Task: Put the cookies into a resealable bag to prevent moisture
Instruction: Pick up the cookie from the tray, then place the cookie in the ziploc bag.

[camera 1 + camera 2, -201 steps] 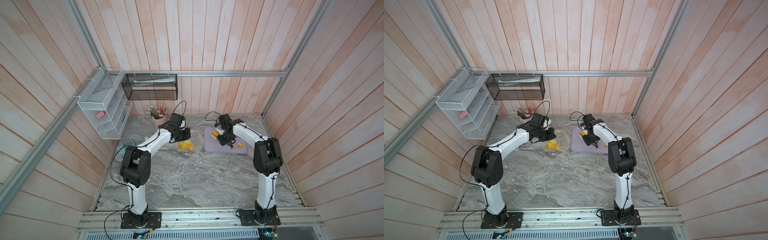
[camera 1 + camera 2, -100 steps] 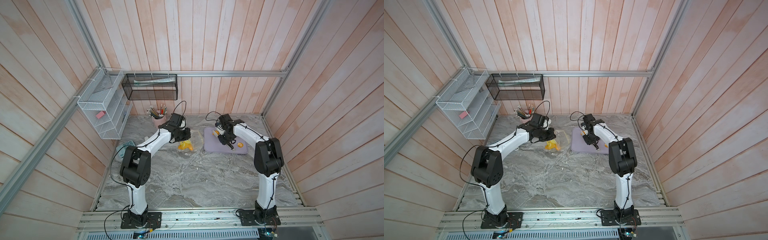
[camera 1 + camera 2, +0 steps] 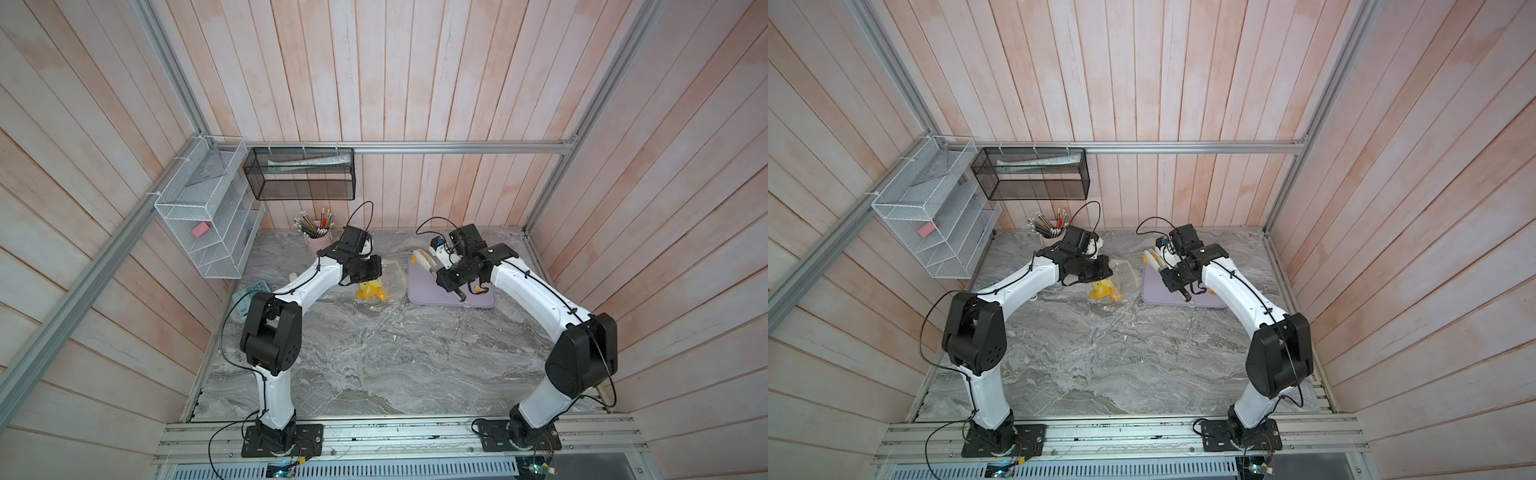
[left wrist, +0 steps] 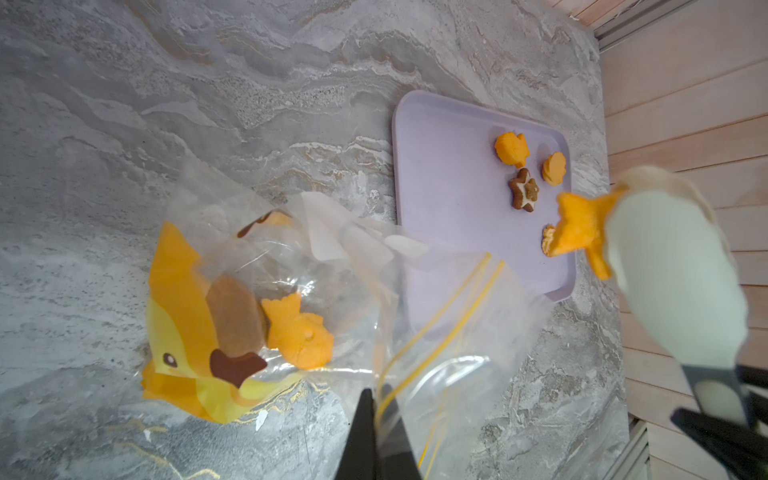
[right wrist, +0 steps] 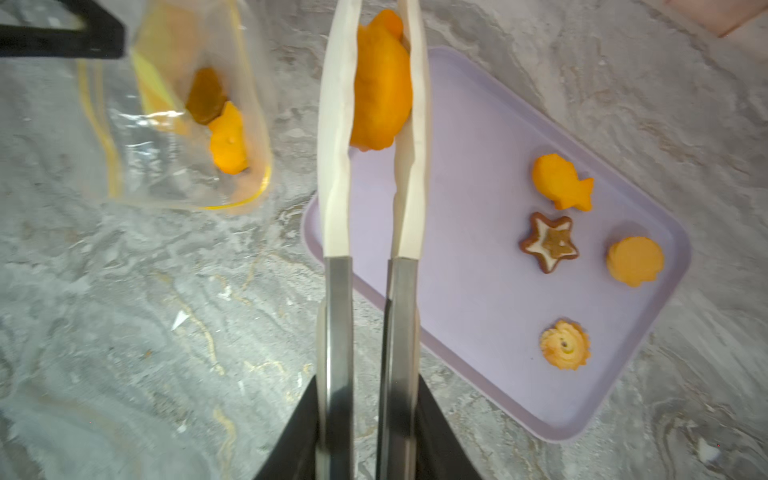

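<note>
The clear resealable bag (image 4: 332, 266) lies on the marble, and my left gripper (image 4: 376, 399) is shut on its rim by the yellow seal strip, holding the mouth up. Inside it lie an orange fish cookie (image 4: 299, 332) and a brown one (image 4: 235, 316). My right gripper (image 5: 368, 399) is shut on the steel handles of white-tipped tongs (image 5: 336, 166). The tongs pinch an orange fish cookie (image 5: 380, 95) above the lilac tray's (image 5: 478, 291) edge nearest the bag. On the tray lie a fish (image 5: 561, 183), a brown star (image 5: 549, 243), a shell (image 5: 635, 262) and a swirl cookie (image 5: 565, 344).
In both top views the bag (image 3: 386, 282) (image 3: 1121, 278) lies just left of the tray (image 3: 478, 299) (image 3: 1158, 291). A pink pencil cup (image 3: 318, 241) stands behind my left arm. A white wire shelf (image 3: 208, 232) and a black mesh basket (image 3: 299, 174) hang on the walls.
My right gripper has squeezed the tongs narrower around the orange cookie. The left arm and the bag have not moved.
</note>
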Robot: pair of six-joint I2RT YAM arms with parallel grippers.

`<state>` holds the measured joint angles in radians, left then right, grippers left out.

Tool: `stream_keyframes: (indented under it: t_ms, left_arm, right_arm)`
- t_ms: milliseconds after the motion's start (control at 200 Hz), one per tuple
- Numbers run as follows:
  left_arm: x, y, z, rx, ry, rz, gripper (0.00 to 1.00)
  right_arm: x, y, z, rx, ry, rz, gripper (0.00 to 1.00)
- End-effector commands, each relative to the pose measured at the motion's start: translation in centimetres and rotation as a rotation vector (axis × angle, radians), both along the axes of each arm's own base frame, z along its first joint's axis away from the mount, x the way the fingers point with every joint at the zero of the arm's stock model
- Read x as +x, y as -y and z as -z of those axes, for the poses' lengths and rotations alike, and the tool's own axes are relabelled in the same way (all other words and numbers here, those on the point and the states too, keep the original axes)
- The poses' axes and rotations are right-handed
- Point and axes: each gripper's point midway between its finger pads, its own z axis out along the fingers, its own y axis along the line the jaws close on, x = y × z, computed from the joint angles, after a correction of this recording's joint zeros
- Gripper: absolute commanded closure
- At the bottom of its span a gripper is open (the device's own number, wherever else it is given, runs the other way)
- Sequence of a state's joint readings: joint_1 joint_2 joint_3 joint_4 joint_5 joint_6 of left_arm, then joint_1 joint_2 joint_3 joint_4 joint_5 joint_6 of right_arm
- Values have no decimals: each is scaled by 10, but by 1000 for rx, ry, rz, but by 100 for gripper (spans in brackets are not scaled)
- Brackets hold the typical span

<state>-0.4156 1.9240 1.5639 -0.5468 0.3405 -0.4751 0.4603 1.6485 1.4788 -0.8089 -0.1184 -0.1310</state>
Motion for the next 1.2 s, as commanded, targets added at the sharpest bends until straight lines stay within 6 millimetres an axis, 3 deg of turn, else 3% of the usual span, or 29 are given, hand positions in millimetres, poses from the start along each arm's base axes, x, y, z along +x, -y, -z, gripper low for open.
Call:
stream_keyframes:
  t_ms: [0,170,345,465,735,900,1190]
  left_arm:
    - [1,6,-8,-14,8,14,100]
    - [1,9,-11,-21,10,16,100]
    - [0,10,-16,-33,15,20,100]
    - [-1,11,-23,-44,24,25,100]
    - [-7,10,-30,-44,24,44,100]
    - [-7,10,-33,-44,28,43,100]
    - [2,9,-24,-34,19,17,100]
  right_arm:
    - [-25,-26,-14,109,-39,-77,70]
    - [-40,-51,-19,186,-61,-129,70]
    - [-42,-64,-1,204,-98,-139,69]
    - [-32,-65,14,191,-105,-106,69]
    - [-8,-74,24,187,-97,-66,69]
    - [-6,-70,35,148,-112,-48,64]
    - [-16,-76,5,223,-69,-106,57]
